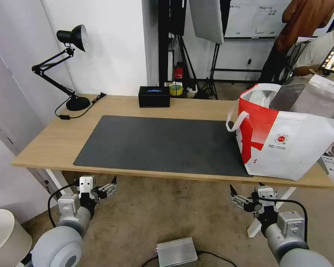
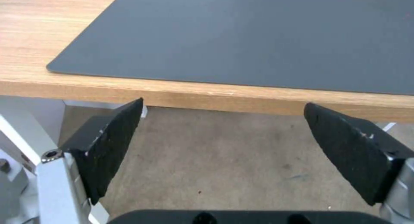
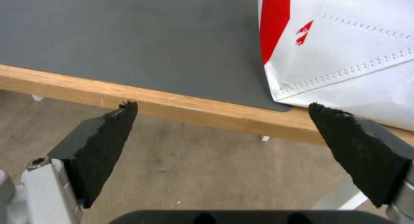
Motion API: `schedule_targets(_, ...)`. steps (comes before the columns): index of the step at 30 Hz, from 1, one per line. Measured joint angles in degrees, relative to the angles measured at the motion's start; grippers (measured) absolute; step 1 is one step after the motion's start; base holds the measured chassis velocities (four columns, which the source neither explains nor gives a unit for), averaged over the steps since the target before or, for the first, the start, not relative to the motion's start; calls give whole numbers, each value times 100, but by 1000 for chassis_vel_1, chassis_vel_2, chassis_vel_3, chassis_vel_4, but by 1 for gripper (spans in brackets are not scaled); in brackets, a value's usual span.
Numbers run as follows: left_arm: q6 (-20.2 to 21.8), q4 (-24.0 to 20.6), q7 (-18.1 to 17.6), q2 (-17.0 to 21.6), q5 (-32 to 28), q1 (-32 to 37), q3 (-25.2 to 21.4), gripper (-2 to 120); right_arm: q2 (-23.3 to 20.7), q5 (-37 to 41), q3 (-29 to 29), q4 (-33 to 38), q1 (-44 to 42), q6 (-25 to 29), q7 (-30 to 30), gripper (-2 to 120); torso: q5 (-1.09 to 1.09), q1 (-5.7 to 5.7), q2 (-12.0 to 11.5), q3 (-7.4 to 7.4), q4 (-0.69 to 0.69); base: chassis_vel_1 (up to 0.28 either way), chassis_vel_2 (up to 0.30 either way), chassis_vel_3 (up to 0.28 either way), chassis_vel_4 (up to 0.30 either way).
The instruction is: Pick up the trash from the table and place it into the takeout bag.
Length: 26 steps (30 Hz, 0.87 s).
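The table [image 1: 44, 144] is a light-wood top carrying a dark grey mat [image 1: 159, 144]. At its right end stands the takeout bag [image 1: 293, 144], white and red with a silver lining, upright and open at the top; its lower corner [image 3: 345, 56] rests on the mat's edge. The trash is out of view. My left gripper [image 1: 102, 187] hangs open below the table's front edge [image 2: 215, 98], left of centre, nothing between its fingers [image 2: 223, 102]. My right gripper [image 1: 246, 194] is open too, empty [image 3: 221, 103], just below the edge [image 3: 194, 107] under the bag's near corner.
A black desk lamp [image 1: 72, 66] stands at the back left with its cord on the wood. A black rectangular box [image 1: 154, 96] sits at the back centre. On the floor lie a silver box [image 1: 176, 252] and a white rounded object [image 1: 5, 237].
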Motion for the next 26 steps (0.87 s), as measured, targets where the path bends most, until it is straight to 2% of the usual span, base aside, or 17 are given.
schedule_targets(26,3,-1,-12,8,-16,-14,12,100,0,0,0,0,0,0,0,100,0,0,0,0,0,0,0,0,0)
